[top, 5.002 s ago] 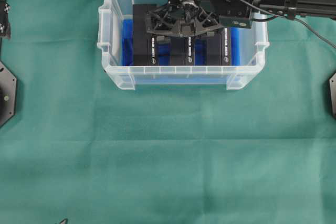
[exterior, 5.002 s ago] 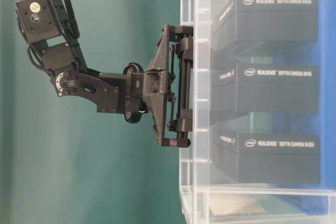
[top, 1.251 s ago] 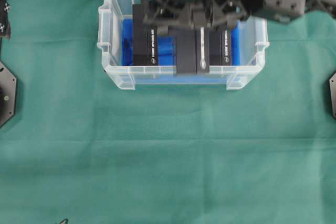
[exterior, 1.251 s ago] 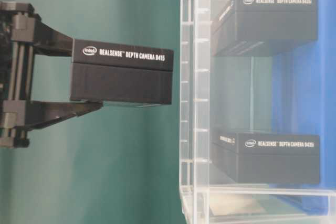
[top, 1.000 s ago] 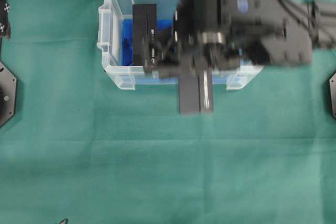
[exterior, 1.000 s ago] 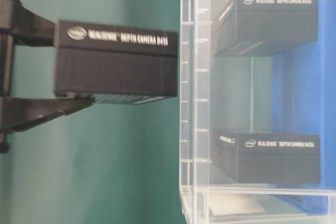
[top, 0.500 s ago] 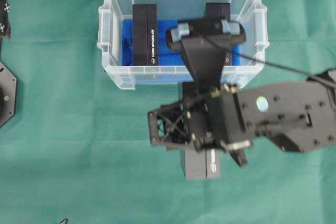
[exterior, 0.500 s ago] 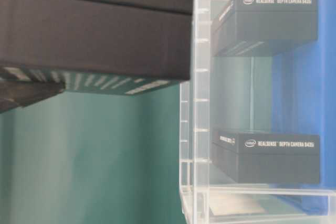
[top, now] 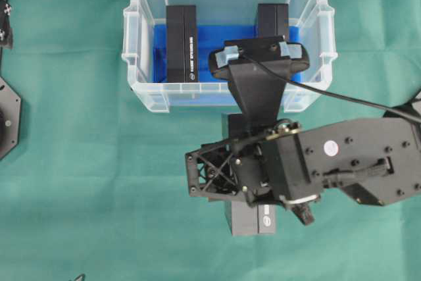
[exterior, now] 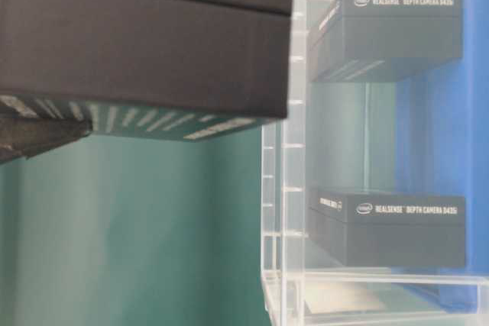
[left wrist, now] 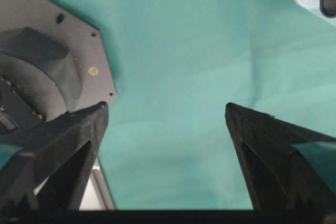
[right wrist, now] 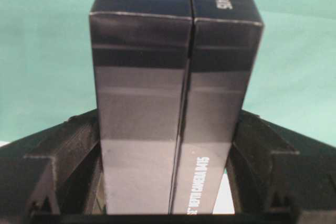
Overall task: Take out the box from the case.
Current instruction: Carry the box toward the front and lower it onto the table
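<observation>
The clear case (top: 137,4) stands at the back of the green cloth, its bottom lined in blue. Two black boxes stay inside: one on the left (top: 181,43) and one at the back right (top: 272,16). They also show through the case wall (exterior: 283,188) in the table-level view. My right gripper (top: 231,177) is shut on a third black box (top: 252,218), held outside the case over the cloth in front of it. The right wrist view shows this box (right wrist: 173,103) clamped between both fingers (right wrist: 63,150). My left gripper (left wrist: 165,107) is open with only cloth between its fingers.
Black hexagonal base plates sit at the left edge (top: 6,116) and right edge (top: 416,120) of the cloth. The right arm (top: 260,64) reaches from the right over the cloth in front of the case. In the left wrist view a base plate (left wrist: 42,61) lies close by.
The right gripper lifted the middle box out of the case and carried it forward over the front wall. In the last half second it moved slightly nearer. The left gripper has not moved.
</observation>
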`<move>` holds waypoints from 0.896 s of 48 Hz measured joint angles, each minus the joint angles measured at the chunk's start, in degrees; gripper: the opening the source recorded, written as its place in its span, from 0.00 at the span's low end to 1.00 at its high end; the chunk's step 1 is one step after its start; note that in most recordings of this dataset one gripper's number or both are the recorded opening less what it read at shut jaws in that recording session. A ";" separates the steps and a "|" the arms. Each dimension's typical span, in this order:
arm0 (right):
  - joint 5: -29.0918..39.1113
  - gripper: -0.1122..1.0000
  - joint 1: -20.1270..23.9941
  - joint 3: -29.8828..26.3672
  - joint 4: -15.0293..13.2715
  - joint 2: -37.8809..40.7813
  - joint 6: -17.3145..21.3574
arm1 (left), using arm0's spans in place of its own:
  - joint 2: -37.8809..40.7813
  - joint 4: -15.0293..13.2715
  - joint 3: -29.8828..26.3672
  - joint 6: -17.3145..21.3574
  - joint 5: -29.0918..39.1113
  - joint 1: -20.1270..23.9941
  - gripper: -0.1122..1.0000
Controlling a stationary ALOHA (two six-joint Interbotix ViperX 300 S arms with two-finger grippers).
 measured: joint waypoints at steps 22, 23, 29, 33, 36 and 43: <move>-2.81 0.70 0.00 3.25 0.26 3.16 0.18 | 0.09 0.00 0.09 0.18 0.00 0.00 0.96; -3.34 0.70 -0.09 3.78 0.35 3.25 0.09 | 0.09 0.00 0.09 0.18 0.00 0.00 0.96; -6.68 0.69 -0.09 7.73 1.23 3.25 0.35 | 0.00 0.00 0.09 0.18 0.00 0.00 0.96; -9.23 0.70 -0.09 10.55 2.02 3.25 0.53 | -0.09 0.00 0.18 0.18 0.00 -0.09 0.96; -11.51 0.70 -0.09 12.83 2.20 3.25 1.41 | -0.09 0.00 0.09 0.18 0.00 0.00 0.96; -16.00 0.70 -0.09 17.14 2.20 3.25 2.11 | -0.26 0.00 0.26 0.18 0.09 0.00 0.96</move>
